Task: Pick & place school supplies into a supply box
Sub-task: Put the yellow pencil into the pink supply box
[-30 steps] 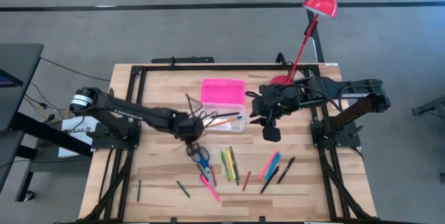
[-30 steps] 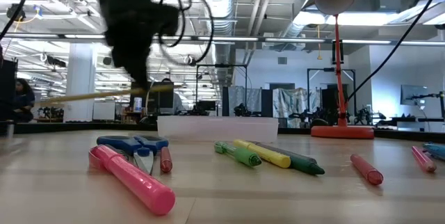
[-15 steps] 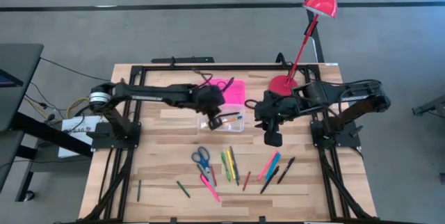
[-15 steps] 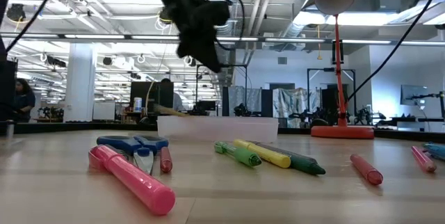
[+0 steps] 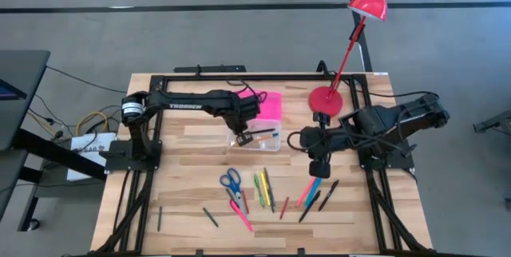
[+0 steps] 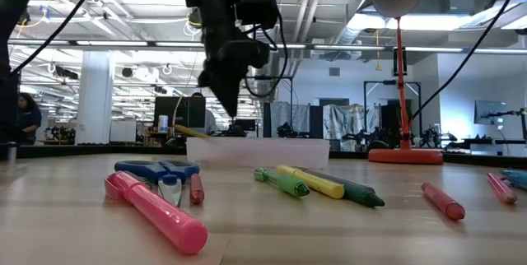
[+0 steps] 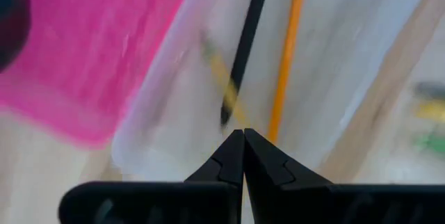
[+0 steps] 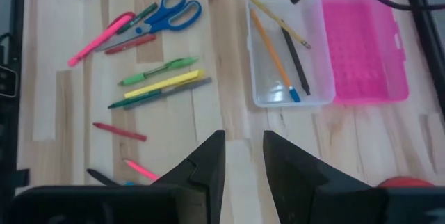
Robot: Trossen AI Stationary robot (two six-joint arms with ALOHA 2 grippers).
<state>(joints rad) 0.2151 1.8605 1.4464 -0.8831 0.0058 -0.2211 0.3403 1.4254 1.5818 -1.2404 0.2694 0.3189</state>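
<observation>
The supply box lies open mid-table, its clear base (image 5: 267,141) nearest me and its pink lid (image 5: 259,104) folded back behind. A black pen (image 8: 295,60) and an orange pen (image 8: 271,50) lie in the base. My left gripper (image 5: 242,136) hangs over the base's left end, shut above a yellow pencil (image 8: 278,19). My right gripper (image 5: 318,168) hovers open, right of the box and above the table, with nothing between its fingers. Blue scissors (image 5: 231,181), green and yellow markers (image 5: 262,187), a pink marker (image 5: 239,213) and more pens (image 5: 313,191) lie flat on the near half. My left gripper holds its two shut fingertips, empty, above the yellow pencil's shaft (image 7: 236,116), coming steeply from above and across it. The pencil is tilted: its eraser end (image 8: 304,42) is low inside the clear base near the lid, and its other end (image 6: 178,127) sticks out past the base's left wall.
A red desk lamp stands with its base (image 5: 326,97) at the far right, its head out beyond the table. Black frame rails (image 5: 239,77) run along the table's far edge and sides. Bare wood shows to the left of the box.
My left gripper, still shut, has swung from above the scissors toward the far edge and right, ending over the box's clear base. The pencil has gone from level to tilted down into the base. My right gripper has moved toward the near edge and turned.
</observation>
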